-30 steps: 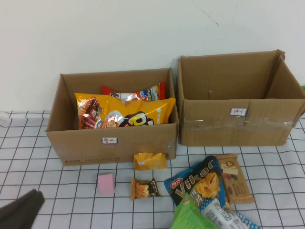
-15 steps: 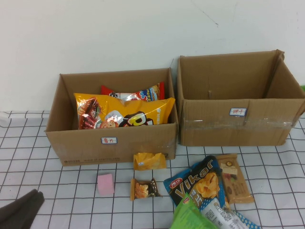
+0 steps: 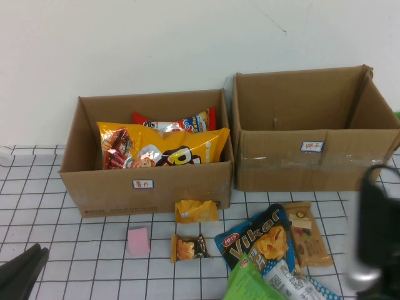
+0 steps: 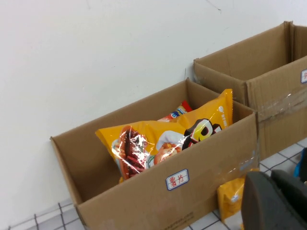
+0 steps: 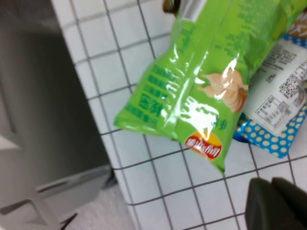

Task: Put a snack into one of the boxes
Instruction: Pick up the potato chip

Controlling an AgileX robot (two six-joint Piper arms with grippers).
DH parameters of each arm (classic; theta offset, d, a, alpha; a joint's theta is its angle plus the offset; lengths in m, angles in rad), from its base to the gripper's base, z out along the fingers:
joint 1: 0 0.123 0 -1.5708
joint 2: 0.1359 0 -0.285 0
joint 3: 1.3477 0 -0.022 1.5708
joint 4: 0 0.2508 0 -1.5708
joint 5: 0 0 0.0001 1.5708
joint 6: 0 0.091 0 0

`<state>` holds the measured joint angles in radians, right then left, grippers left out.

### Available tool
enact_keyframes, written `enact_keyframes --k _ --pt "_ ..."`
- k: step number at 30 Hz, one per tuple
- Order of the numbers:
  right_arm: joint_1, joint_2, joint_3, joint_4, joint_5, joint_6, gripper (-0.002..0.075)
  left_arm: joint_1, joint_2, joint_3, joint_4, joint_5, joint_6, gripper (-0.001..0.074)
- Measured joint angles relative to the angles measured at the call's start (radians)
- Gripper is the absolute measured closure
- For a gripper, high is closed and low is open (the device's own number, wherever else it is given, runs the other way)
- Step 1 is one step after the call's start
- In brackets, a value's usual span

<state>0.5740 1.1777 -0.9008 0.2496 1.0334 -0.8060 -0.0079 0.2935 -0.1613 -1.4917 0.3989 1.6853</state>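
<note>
The box [image 3: 100, 187] with the red-written label [image 3: 143, 184] stands at the back left and holds a big yellow bag [image 3: 162, 147] and a red pack [image 3: 181, 122]; the same box [image 4: 144, 206] fills the left wrist view. Loose snacks lie in front of it: a small yellow pack [image 3: 196, 211], a small brown pack [image 3: 189, 247], a blue Vikor bag [image 3: 259, 240] and a green bag [image 3: 250, 284]. My left gripper [image 3: 34, 256] [image 4: 271, 176] is shut and empty at the front left. My right gripper [image 5: 272, 184] is shut and empty over the cloth beside the green bag [image 5: 201, 91].
A second cardboard box [image 3: 312, 169] with a blue-written label and clear tape stands at the back right. A pink block [image 3: 139, 240] and a tan pack [image 3: 306, 234] lie on the grid cloth. My right arm [image 3: 378, 231] comes down at the right edge. The table's front edge [image 5: 117, 191] is close.
My right arm has come into the high view at the right edge. My left gripper has barely moved at the front left corner. The snacks and boxes have not moved.
</note>
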Motion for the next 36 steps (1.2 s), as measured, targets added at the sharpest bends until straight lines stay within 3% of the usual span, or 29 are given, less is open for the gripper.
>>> enact_keyframes --k 4,7,10,13,15,17,32,34,36 --pt "0.106 0.104 0.000 -0.065 -0.095 0.105 0.0718 0.000 0.000 0.000 0.000 0.000 0.039 0.0736" --pt "0.143 0.174 0.000 -0.052 -0.171 0.105 0.0639 0.000 0.000 0.000 0.000 -0.002 0.053 0.0736" --pt "0.151 0.245 0.000 -0.031 -0.242 0.103 0.0445 0.000 0.000 0.000 0.000 -0.002 0.073 0.0736" --pt "0.151 0.313 0.000 -0.025 -0.323 0.142 0.0188 0.000 0.000 0.000 0.000 -0.002 0.081 0.0736" --pt "0.151 0.366 -0.004 -0.025 -0.375 0.168 0.0099 0.000 0.000 0.000 0.000 -0.002 0.083 0.0736" --pt "0.151 0.415 -0.008 -0.025 -0.409 0.176 0.0064 0.000 0.000 0.000 0.000 -0.002 0.086 0.0736" --pt "0.151 0.681 -0.012 -0.016 -0.566 0.211 0.0040 0.000 0.000 0.000 0.000 -0.002 0.090 0.0736" --pt "0.151 0.681 -0.021 -0.016 -0.575 0.211 0.0090 0.000 0.000 0.000 0.000 -0.002 0.090 0.0736" --pt "0.151 0.681 -0.035 -0.015 -0.583 0.211 0.0219 0.000 0.000 0.000 0.000 -0.002 0.090 0.0736"
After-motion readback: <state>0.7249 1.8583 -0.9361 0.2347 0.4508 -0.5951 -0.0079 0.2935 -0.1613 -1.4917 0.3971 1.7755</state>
